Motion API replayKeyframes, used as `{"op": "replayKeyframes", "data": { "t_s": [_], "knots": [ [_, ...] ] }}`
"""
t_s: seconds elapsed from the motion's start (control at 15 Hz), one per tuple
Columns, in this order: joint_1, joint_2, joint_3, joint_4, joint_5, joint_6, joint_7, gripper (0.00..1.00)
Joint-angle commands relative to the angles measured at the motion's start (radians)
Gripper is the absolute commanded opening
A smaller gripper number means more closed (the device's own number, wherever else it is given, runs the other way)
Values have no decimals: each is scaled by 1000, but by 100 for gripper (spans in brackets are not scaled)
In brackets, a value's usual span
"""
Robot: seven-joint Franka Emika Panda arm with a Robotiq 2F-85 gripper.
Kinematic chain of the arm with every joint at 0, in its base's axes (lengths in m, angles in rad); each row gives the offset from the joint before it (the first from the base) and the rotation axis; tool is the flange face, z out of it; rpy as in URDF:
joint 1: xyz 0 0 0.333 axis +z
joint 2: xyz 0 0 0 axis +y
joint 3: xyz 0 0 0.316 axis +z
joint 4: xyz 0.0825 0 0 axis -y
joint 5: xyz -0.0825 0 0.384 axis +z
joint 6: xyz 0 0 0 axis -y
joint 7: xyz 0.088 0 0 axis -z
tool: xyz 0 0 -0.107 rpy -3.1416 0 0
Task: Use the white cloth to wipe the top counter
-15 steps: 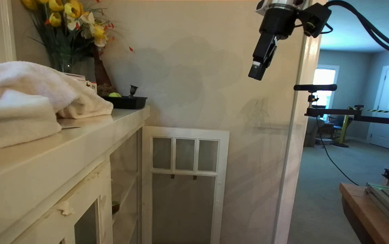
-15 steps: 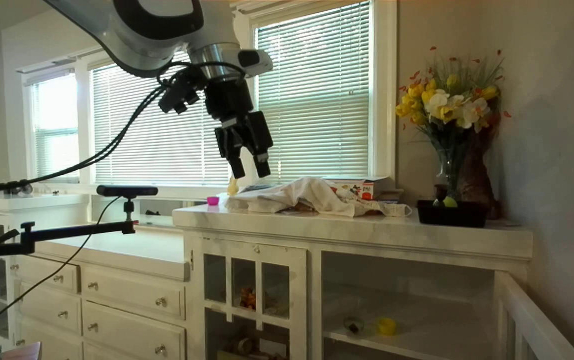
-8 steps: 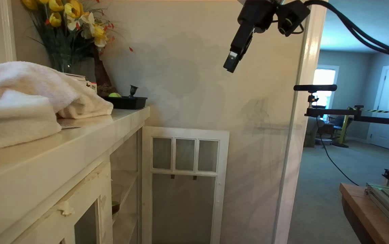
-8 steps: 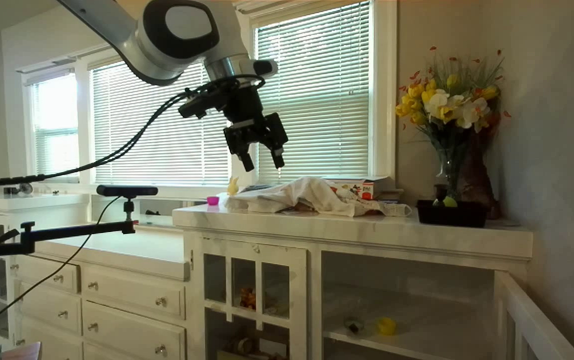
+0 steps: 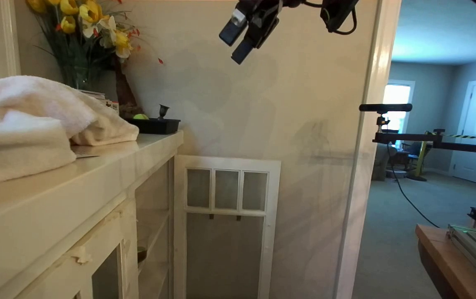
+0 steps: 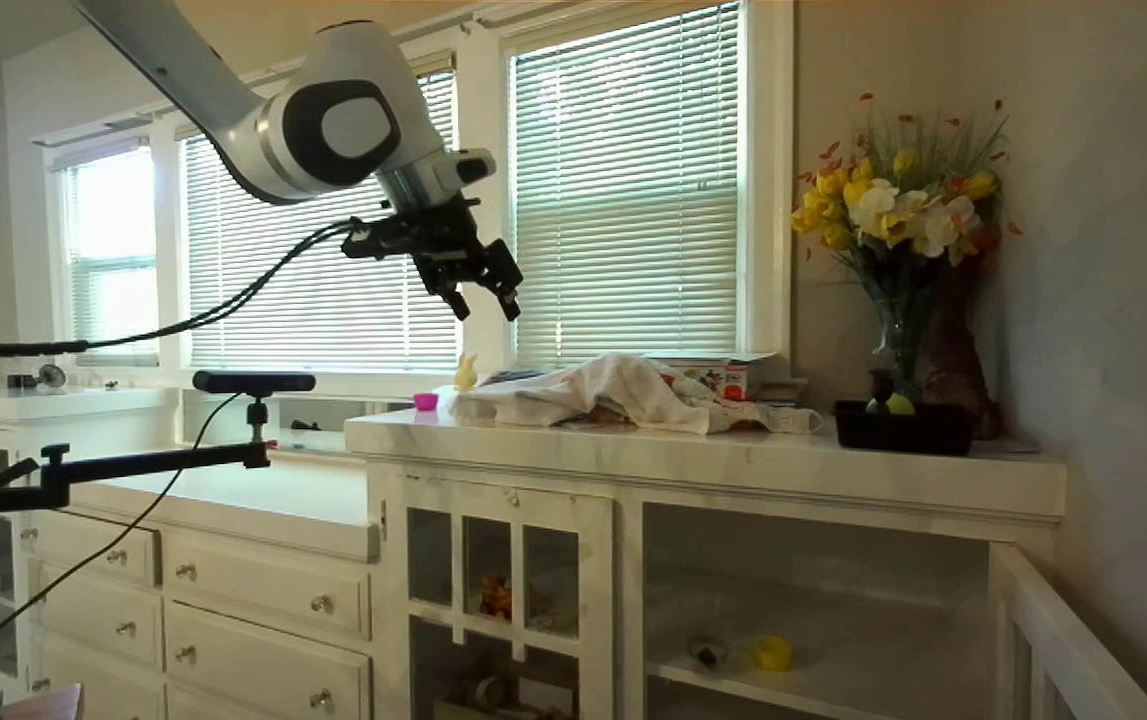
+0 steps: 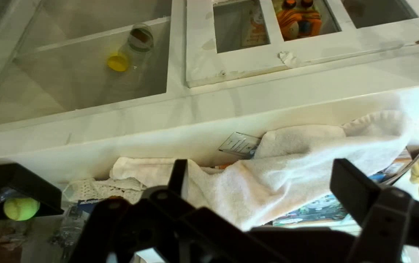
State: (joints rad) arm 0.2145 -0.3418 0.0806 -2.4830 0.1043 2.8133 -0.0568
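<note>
The white cloth [image 6: 623, 390] lies crumpled on the top counter [image 6: 733, 455]. It also shows in an exterior view [image 5: 34, 112] and in the wrist view [image 7: 260, 182], draped over several items. The counter shows there too, in an exterior view [image 5: 150, 151] and the wrist view [image 7: 180, 146]. My gripper [image 6: 486, 308] is open and empty, in the air above and apart from the cloth. In an exterior view the gripper [image 5: 235, 47] is tilted with both fingers apart. In the wrist view the gripper's fingers [image 7: 260, 166] frame the middle of the cloth. Items beneath are partly hidden.
A black tray [image 6: 903, 428] with a green ball and a flower vase [image 6: 895, 330] stand at the counter's wall end. A box [image 6: 733, 378] is behind the cloth. A pink cup [image 6: 425, 401] and yellow figurine [image 6: 465, 373] are at the other end. A card [image 7: 240, 144] pokes out.
My gripper has risen and turned, so both fingers now show apart in both exterior views. It first shifted right, then back left in an exterior view. The cloth has not moved.
</note>
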Motion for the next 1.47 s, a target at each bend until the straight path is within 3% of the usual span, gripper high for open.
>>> {"op": "replayKeyframes", "data": {
  "t_s": [0.0,0.4,0.73,0.93,1.13,1.4],
  "knots": [
    [-4,2,6,0,0,-1,2,100],
    [-11,2,-5,0,0,-1,-1,100],
    [-7,109,-36,45,0,195,-58,100],
    [50,212,-90,119,35,301,-137,100],
    [89,307,-115,233,55,271,-164,100],
    [72,423,-95,412,5,179,-112,100]
  ]
}}
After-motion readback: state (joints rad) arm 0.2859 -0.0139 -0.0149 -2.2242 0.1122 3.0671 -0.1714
